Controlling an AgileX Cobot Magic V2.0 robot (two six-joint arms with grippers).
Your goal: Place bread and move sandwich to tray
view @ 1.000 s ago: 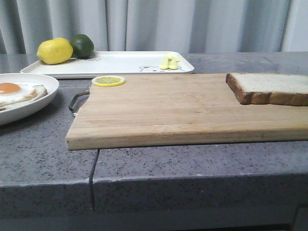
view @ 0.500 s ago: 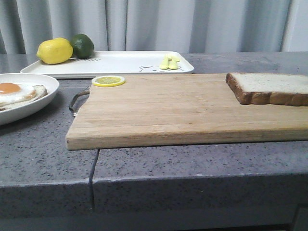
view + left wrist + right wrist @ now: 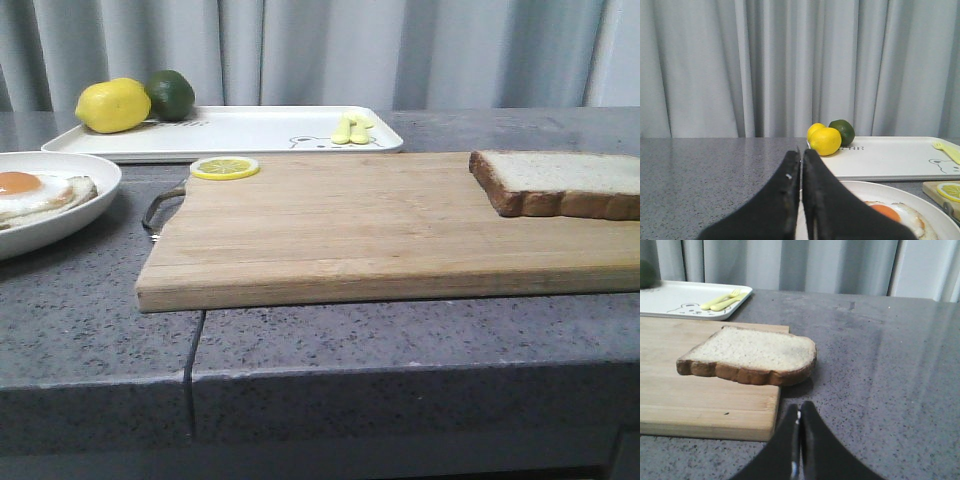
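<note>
Grey speckled stone counter [image 3: 420, 335], vertical seam at front edge. Directly on it: white tray [image 3: 250, 132] at the back, white bowl [image 3: 75, 205] at left, wooden cutting board [image 3: 370, 225] centre to right, metal handle facing the bowl, board's right end short of the counter's right side.

The cutting board [image 3: 380, 225] is showing pale, matt wood grain, with a metal handle [image 3: 160, 208] at its end. Beneath the board, the countertop [image 3: 90, 330] is presenting speckled grey stone. Behind the board, the tray [image 3: 250, 130] is appearing smooth and white. The bread [image 3: 752, 354] is showing a porous crumb.
</note>
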